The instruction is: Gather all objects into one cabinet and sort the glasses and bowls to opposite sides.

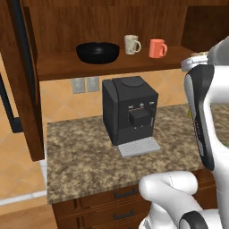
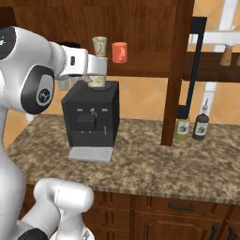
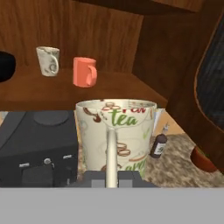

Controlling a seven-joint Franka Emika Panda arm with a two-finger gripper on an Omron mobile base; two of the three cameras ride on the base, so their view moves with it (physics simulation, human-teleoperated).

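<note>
The claw (image 3: 112, 177) is clamped on a cream printed mug (image 3: 116, 133), held in the air in front and to the right of the black coffee machine (image 1: 130, 110). Beyond it, the open cabinet (image 1: 107, 27) of dark reddish wood has 3 things on its floor: a black bowl (image 1: 97, 52) at the left, a cream mug (image 1: 131, 44) in the middle and a coral mug (image 1: 157, 48) just right of it. Below lies a speckled granite counter (image 1: 85, 156), with 2 sauce bottles (image 2: 191, 125) past the cabinet door (image 2: 176, 70), against a tan tiled wall (image 1: 58, 100).
</note>
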